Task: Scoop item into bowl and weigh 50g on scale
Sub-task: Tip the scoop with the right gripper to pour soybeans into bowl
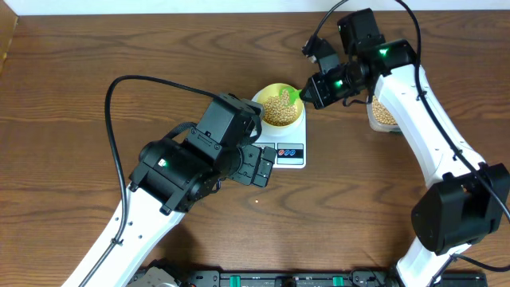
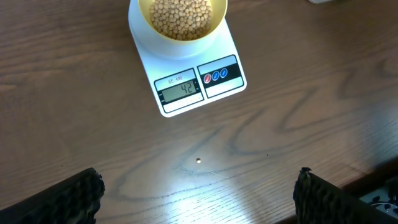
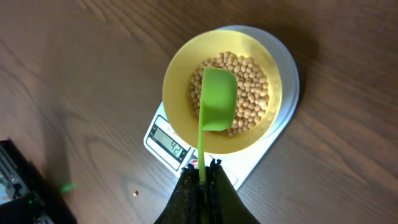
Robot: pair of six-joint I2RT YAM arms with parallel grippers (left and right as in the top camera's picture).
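Wooden worktop [image 2: 74, 93] carries the scale [image 2: 186, 67], apparently reading 42. Closed on the green scoop [image 3: 217, 99], the right gripper [image 3: 202, 180] holds it over soybeans [image 3: 252, 81] in the yellow bowl [image 3: 177, 78]. The left gripper [image 2: 199, 186] is wide open and empty.

A dark brown wood-grain table [image 1: 64, 96] fills every view, showing a soft glare.

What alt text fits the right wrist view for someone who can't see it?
The right gripper holds a green scoop over beans in the yellow bowl on the white scale, display reading 42.
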